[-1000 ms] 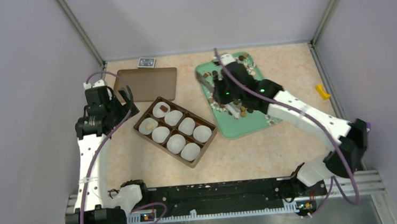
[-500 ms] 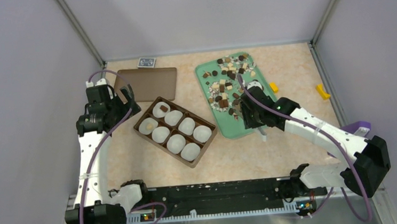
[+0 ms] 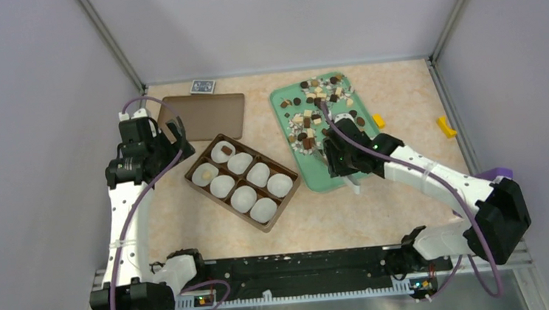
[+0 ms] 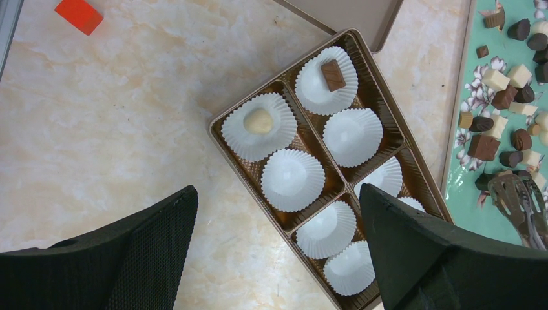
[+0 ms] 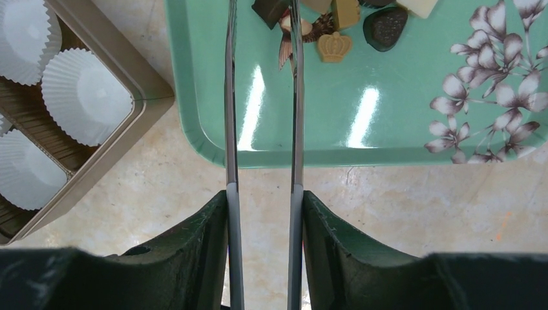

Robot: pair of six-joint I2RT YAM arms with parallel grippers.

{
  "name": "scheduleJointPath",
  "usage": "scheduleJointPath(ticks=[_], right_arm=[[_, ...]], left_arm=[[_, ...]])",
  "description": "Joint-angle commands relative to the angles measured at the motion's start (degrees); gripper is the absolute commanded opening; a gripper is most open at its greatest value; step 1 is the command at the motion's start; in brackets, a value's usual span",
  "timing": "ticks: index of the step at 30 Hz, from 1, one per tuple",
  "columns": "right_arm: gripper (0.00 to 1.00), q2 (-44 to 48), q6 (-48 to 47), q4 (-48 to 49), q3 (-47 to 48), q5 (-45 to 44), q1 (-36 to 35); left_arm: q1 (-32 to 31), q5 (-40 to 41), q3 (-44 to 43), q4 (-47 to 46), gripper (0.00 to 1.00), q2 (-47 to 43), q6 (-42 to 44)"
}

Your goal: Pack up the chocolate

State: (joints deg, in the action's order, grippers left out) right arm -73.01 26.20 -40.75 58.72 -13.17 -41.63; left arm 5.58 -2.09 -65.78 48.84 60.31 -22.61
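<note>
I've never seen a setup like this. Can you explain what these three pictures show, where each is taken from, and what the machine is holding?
Two white robot arms are bolted at the near edge of a table. The wide picture looks down from above and behind them; the other two come from a camera on each wrist. On the table sit a brown box of white paper cups, two with a piece inside, and a green tray scattered with chocolate. The right claw grips metal tongs, which reach over the tray's near end. The left claw hangs wide open beside the box, holding nothing.
</note>
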Motion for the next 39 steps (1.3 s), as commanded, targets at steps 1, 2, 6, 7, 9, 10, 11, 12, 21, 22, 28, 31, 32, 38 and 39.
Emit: scheduleJointPath(ticks=[1,2,6,7,9,10,11,12,21,22,28,31,32,38,39], right_arm=[[0.42,-1.1,0.2,2.9,0.4,-0.1,-0.4],[0.42,-1.4,0.3,2.9,0.3,-0.2,-0.4],[0.43,-2.4,0.2,2.8,0.0,-0.7,-0.4],[0.44,-2.7,0.2,3.0,-0.1,-0.7,-0.4],[0.45,-3.2,0.0,4.2,-0.8,-0.7,-0.4],[0.46,-3.7,-0.2,4.7,-1.0,-0.7,-0.4],[0.46,-4.3,-0.4,4.9,-0.9,-0.6,-0.4],[0.45,-4.9,-0.7,5.0,-0.7,-0.8,-0.4],[0.18,-5.2,-1.1,4.2,0.9,-1.5,-0.7],[0.12,-4.9,-1.1,3.9,1.3,-1.6,-0.8],[0.00,-2.1,-1.3,0.7,4.6,-2.8,-1.5],[0.00,-1.3,-1.7,-1.4,8.4,-5.8,-3.9],[0.00,-1.5,-1.9,-2.0,10.0,-6.8,-5.1],[0.00,-6.2,-3.8,2.7,18.6,-2.6,-13.0],[0.00,-7.2,-4.3,5.3,18.9,0.1,-14.3]], left_arm=[[0.2,-0.2,0.5,-2.6,0.99,-0.6,-0.4],[0.2,-0.2,0.5,-2.6,0.99,-0.5,-0.5],[0.2,-0.5,0.8,-2.9,0.99,-0.3,-0.5],[0.2,-0.6,0.8,-3.0,0.99,-0.3,-0.6],[0.2,-0.8,0.9,-3.3,0.99,-0.2,-0.7],[0.2,-1.0,0.9,-3.3,0.99,-0.1,-0.7],[0.2,-1.1,1.0,-3.3,0.99,0.0,-0.7],[0.2,-1.3,0.9,-3.3,0.99,0.0,-0.7],[0.2,-1.5,0.4,-3.1,0.99,-0.1,-0.6],[0.2,-1.6,0.4,-3.2,0.99,0.0,-0.6],[0.2,-1.9,0.3,-3.5,0.99,0.0,-0.6],[0.2,-0.1,0.1,-3.3,0.99,0.0,-0.1],[0.2,0.9,-0.1,-3.2,0.99,-0.1,0.2],[0.2,5.4,-2.2,-2.0,0.99,0.6,1.7],[0.2,5.6,-2.4,-1.9,0.99,0.6,1.8]])
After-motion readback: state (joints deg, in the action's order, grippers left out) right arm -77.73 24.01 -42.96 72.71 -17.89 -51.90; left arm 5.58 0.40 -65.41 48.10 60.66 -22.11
